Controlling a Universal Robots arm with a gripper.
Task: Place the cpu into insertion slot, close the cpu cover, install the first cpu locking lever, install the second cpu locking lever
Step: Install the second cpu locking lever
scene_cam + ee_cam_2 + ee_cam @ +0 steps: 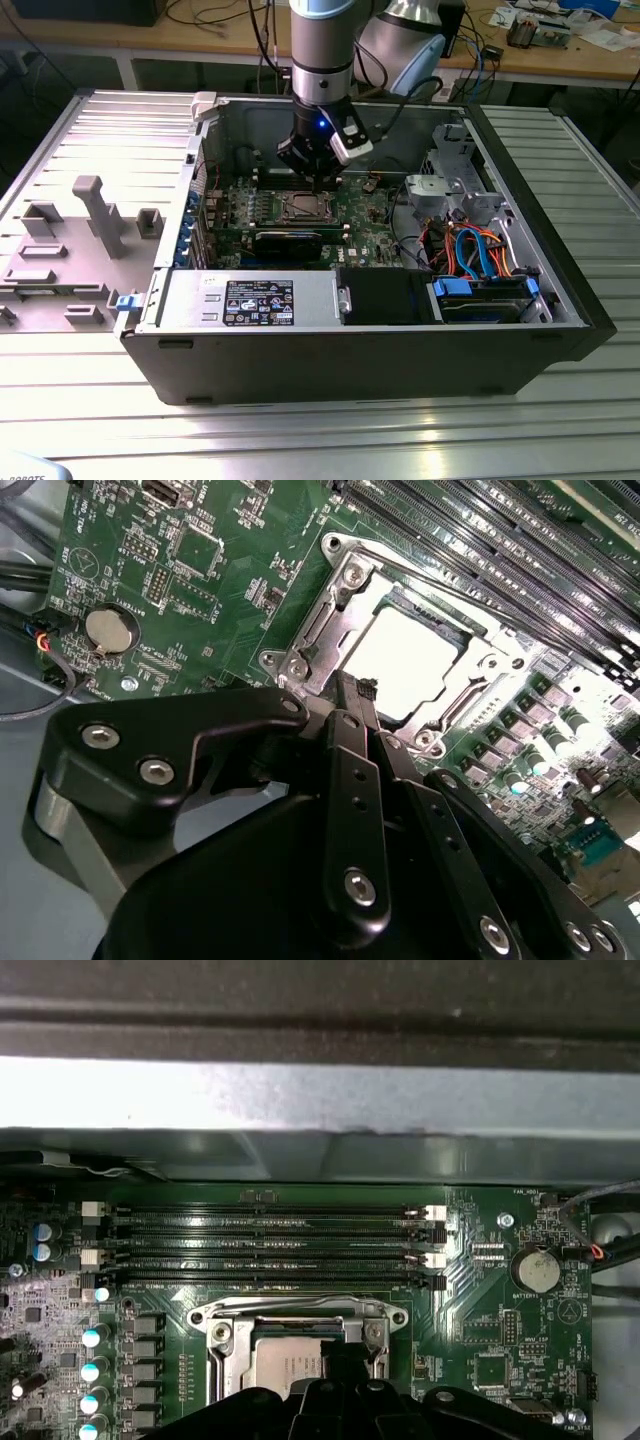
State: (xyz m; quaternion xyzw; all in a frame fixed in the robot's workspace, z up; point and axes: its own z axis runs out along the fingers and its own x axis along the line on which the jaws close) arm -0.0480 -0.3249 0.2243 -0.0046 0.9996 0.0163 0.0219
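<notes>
Inside the open computer case, the insertion slot sits on the green board. The cpu, a bright silver square, lies in it and is also seen as the cpu in the first wrist view. The cpu cover lies flat around the chip, which shows through the window of the cover. A thin lever rod runs along one side of the socket. My gripper hangs just above the socket's edge. Its black fingers are pressed together at the gripper's tip, with nothing visible between them.
Long memory slots run beside the socket, and a coin battery is near it. A black expansion card, a power supply and a drive cage with cables fill the case. A grey fixture stands at the exterior view's left.
</notes>
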